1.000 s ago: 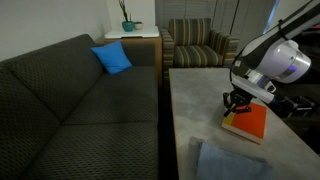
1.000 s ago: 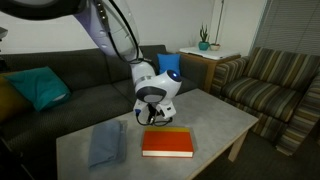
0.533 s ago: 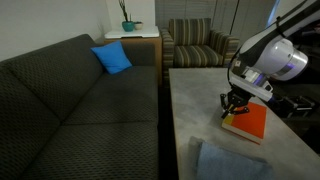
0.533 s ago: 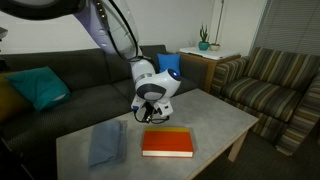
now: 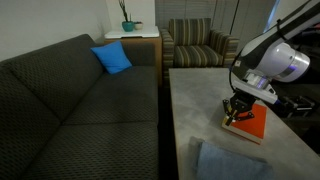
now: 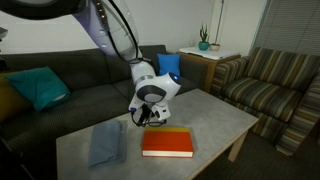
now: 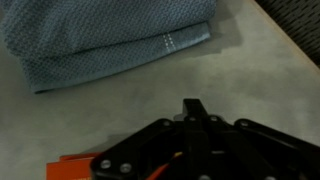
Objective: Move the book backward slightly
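The orange book [image 5: 252, 123] lies flat on the grey table [image 5: 192, 105]; it also shows in an exterior view [image 6: 168, 143] with its yellow edge on top. My gripper [image 5: 236, 115] is low at the book's corner, at its left rear corner in an exterior view [image 6: 141, 122]. In the wrist view the black fingers [image 7: 193, 106] are pressed together into one tip, shut on nothing. A sliver of the orange book [image 7: 68, 166] shows at the bottom left. Contact with the book cannot be told.
A grey-blue folded cloth [image 5: 230, 162] lies on the table beside the book [image 6: 105, 143], and fills the wrist view's top [image 7: 110, 40]. A dark sofa [image 5: 70, 100] with a blue cushion [image 5: 112, 58] flanks the table. A striped armchair [image 6: 265, 85] stands beyond.
My gripper has moved a little, staying level, at the book's corner. The book and the cloth have not visibly moved.
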`<state>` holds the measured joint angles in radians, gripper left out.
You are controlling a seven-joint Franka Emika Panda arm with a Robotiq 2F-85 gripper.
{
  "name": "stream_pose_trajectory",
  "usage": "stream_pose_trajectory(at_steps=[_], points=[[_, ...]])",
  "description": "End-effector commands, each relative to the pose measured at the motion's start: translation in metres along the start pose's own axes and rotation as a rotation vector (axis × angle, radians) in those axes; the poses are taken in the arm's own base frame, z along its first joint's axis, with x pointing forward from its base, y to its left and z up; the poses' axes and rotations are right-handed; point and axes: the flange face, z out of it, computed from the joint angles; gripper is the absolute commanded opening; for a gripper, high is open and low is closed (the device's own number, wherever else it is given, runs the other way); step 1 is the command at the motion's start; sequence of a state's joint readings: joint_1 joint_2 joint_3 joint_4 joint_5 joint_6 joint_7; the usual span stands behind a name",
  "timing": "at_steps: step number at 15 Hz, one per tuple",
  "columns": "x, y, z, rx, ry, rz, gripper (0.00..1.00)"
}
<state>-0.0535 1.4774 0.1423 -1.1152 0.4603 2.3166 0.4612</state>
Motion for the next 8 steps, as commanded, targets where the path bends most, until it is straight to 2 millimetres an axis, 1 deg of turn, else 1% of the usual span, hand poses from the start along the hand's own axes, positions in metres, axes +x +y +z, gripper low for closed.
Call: stream_pose_trajectory(at_steps=[1,4,8], points=[[0.009,0.024,0.004,-0.103,0.011,0.049,0.0],[0.022,0.052,0.005,-0.144,0.032,0.112,0.0],[0.03,0.082,0.011,-0.174,0.033,0.18,0.0]])
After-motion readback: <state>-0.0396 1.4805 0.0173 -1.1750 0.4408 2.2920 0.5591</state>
